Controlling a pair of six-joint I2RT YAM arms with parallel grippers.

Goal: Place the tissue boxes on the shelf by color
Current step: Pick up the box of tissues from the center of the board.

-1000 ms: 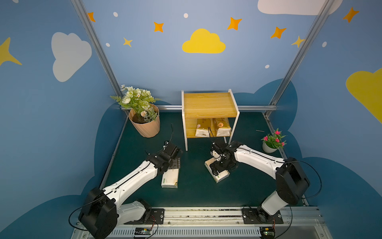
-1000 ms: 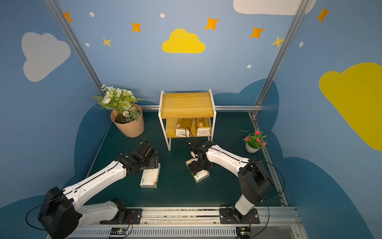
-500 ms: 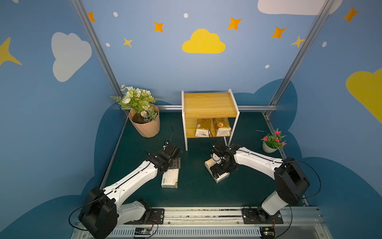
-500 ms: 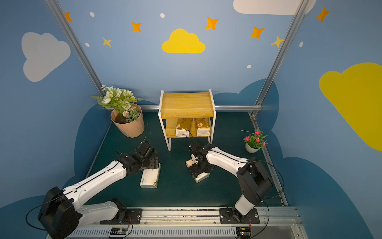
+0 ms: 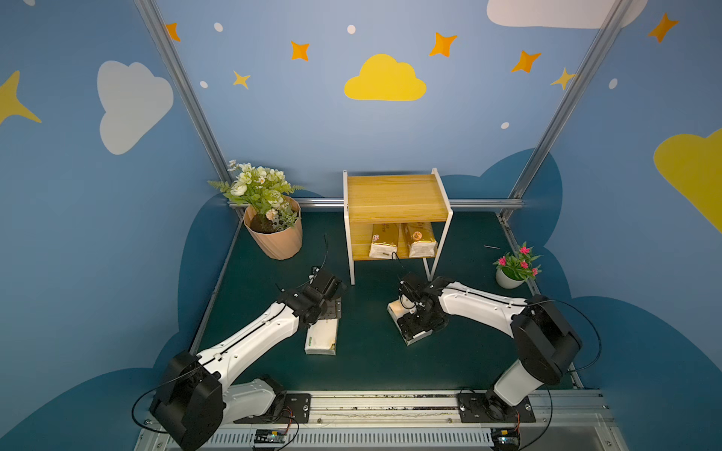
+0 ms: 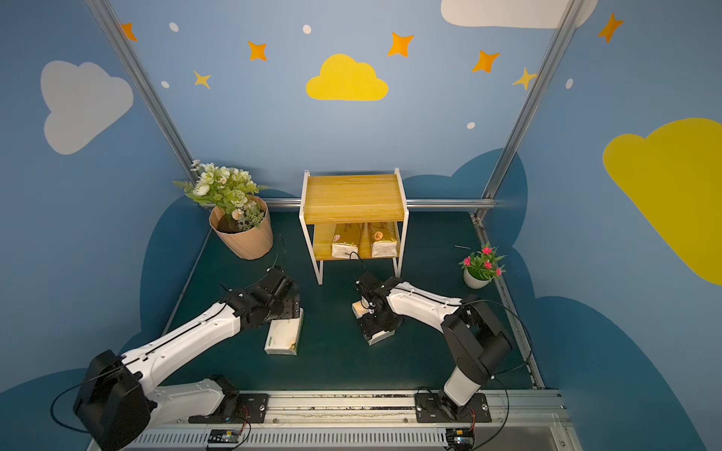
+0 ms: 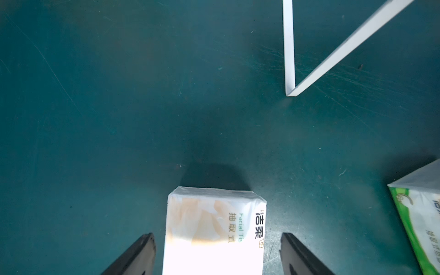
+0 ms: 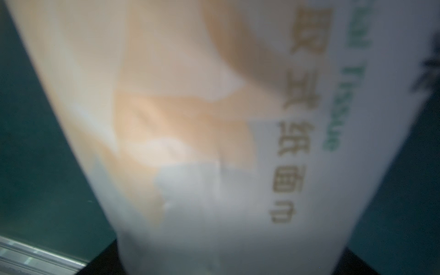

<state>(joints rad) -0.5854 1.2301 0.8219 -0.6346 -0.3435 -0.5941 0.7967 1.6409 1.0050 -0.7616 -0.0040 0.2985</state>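
Note:
Two gold tissue boxes (image 5: 385,240) (image 5: 420,238) lie side by side on the lower board of the shelf (image 5: 394,197), whose top board is bare. A white tissue box (image 5: 322,337) lies on the green mat. My left gripper (image 5: 327,315) is over its far end, and in the left wrist view the fingers (image 7: 142,252) stand open either side of the box (image 7: 214,228) with a gap on each side. The other white tissue box (image 5: 395,308) lies under my right gripper (image 5: 416,324). It fills the right wrist view (image 8: 214,142) between the dark fingers (image 8: 102,259); contact is not visible.
A peach flowerpot (image 5: 275,234) with white flowers stands left of the shelf. A small white pot (image 5: 510,278) with pink flowers sits at the right edge. A shelf leg (image 7: 289,47) is close ahead of the left gripper. Blue walls enclose the mat; the arms' rail (image 5: 390,402) runs along the front.
My right gripper has come down over its white box and its jaws have narrowed. The left arm and its box have hardly moved.

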